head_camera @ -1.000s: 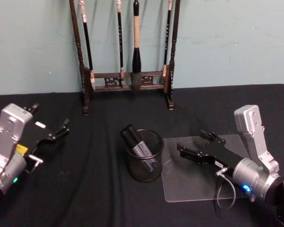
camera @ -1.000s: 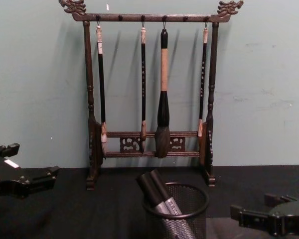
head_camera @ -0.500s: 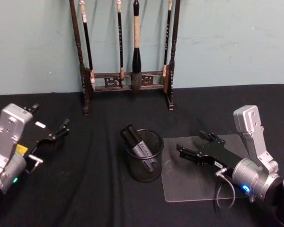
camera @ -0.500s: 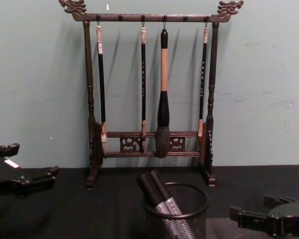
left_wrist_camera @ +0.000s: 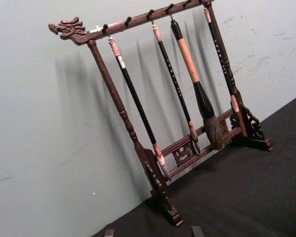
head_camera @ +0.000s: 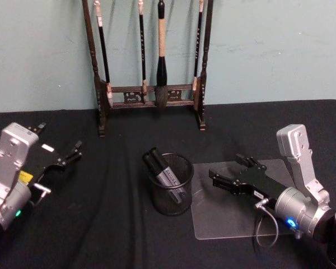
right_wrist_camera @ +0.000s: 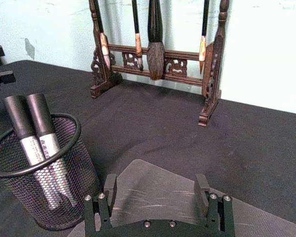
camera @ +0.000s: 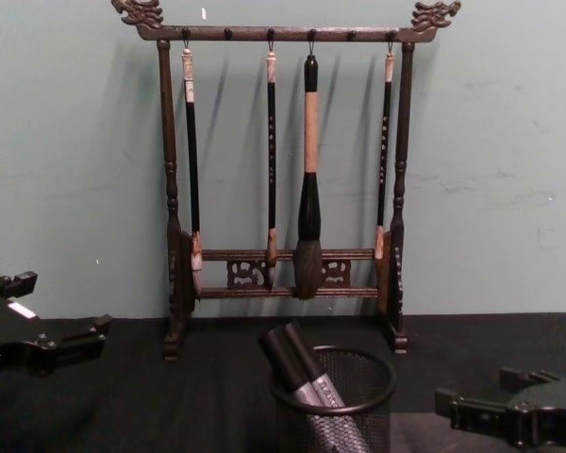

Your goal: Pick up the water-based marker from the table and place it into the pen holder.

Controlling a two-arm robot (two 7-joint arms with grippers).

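Observation:
The black wire-mesh pen holder (head_camera: 178, 197) stands at the middle of the table (head_camera: 101, 224). Two water-based markers (head_camera: 162, 168) with grey barrels and black caps lean inside it, caps up over its left rim; the right wrist view shows them (right_wrist_camera: 38, 136) too. My right gripper (head_camera: 227, 170) is open and empty, low over a clear sheet to the right of the holder (right_wrist_camera: 19, 168), a short gap away. My left gripper (head_camera: 57, 141) is open and empty at the far left, well clear of the holder.
A clear plastic sheet (head_camera: 235, 210) lies flat to the right of the holder. A tall dark wooden brush rack (head_camera: 151, 89) with several hanging brushes stands at the back by the wall. Black cloth lies bare in front and on the left.

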